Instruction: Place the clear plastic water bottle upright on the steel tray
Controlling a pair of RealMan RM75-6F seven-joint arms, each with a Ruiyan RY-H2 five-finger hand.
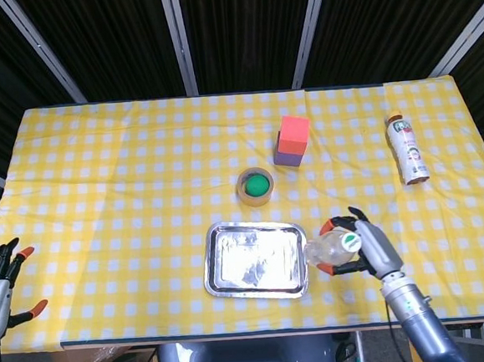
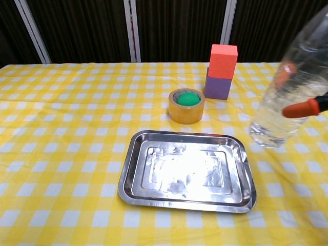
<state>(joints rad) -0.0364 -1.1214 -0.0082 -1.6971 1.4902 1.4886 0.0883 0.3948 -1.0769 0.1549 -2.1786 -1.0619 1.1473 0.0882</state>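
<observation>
My right hand (image 1: 366, 248) gripped the clear water bottle (image 1: 329, 248) aloft, just off the steel tray (image 1: 255, 259) at three o'clock; setting it upright there remained. Left hand (image 1: 0, 280) idled, fingers spread.

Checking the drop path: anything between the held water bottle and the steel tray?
Nothing visible. The right hand holds the clear bottle tilted, just right of the steel tray, whose surface is bare. The tape roll and stacked blocks sit behind the tray, off the path.
</observation>
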